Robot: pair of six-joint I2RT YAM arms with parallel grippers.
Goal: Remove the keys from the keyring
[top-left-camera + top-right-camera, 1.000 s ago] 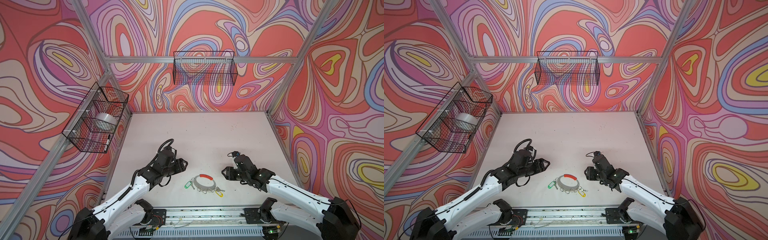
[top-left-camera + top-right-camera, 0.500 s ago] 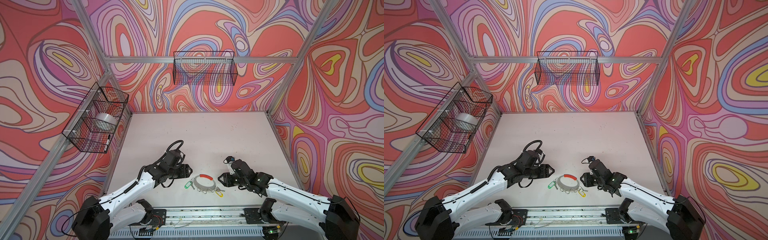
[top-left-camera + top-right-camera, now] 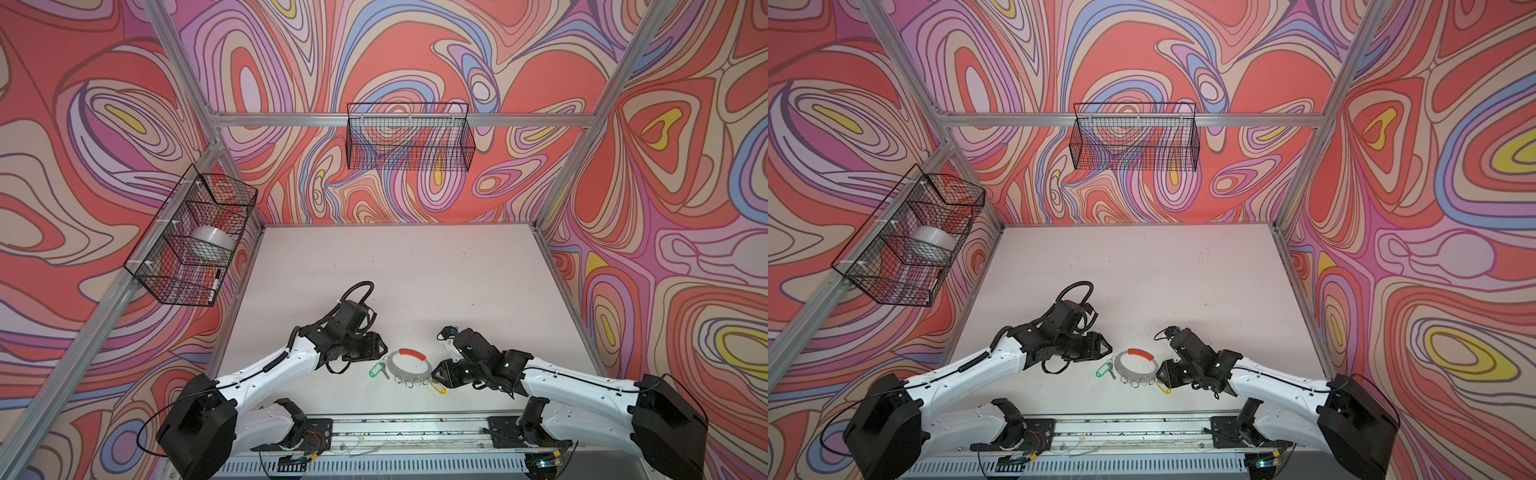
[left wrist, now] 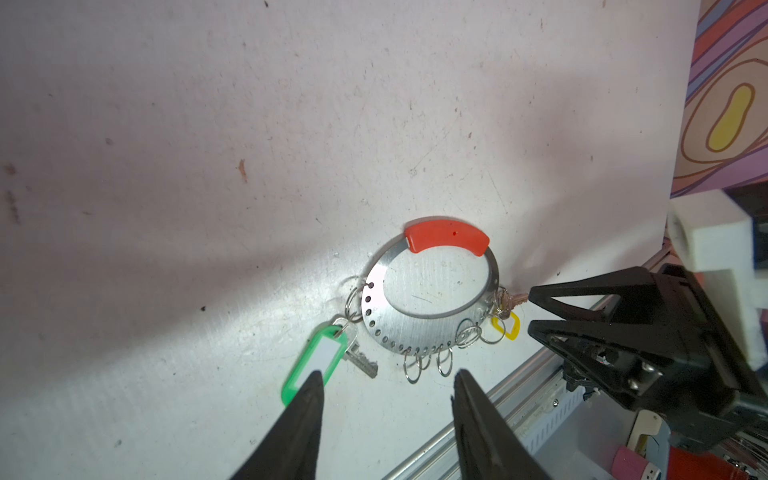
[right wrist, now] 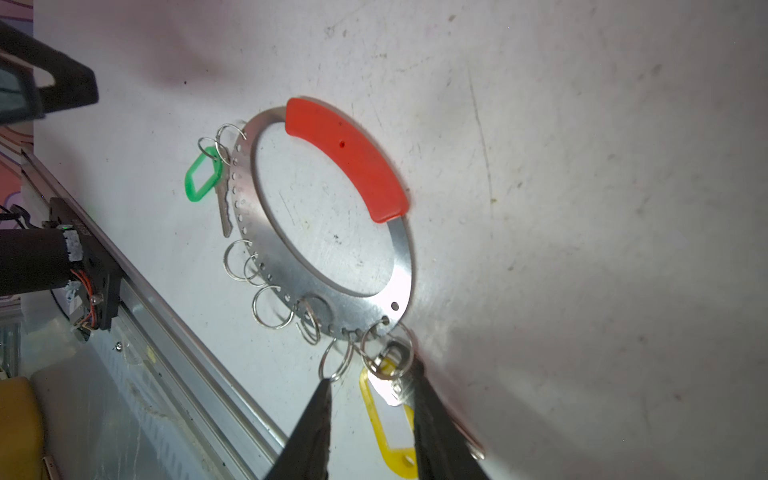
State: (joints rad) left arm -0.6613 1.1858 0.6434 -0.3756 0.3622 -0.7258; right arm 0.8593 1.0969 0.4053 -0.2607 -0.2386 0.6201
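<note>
Two grippers flank the keyring (image 4: 384, 316), which lies flat on the table (image 3: 415, 270). Left gripper (image 4: 386, 374): jaws apart, empty, just beside the keyring's green-tagged key (image 4: 360, 360). Right gripper (image 5: 370, 370): jaws apart, straddling the yellow-tagged key (image 5: 392, 374) at the keyring's opposite edge, not clamped. Both keys hang from the keyring's split rings (image 5: 272, 307).
</note>
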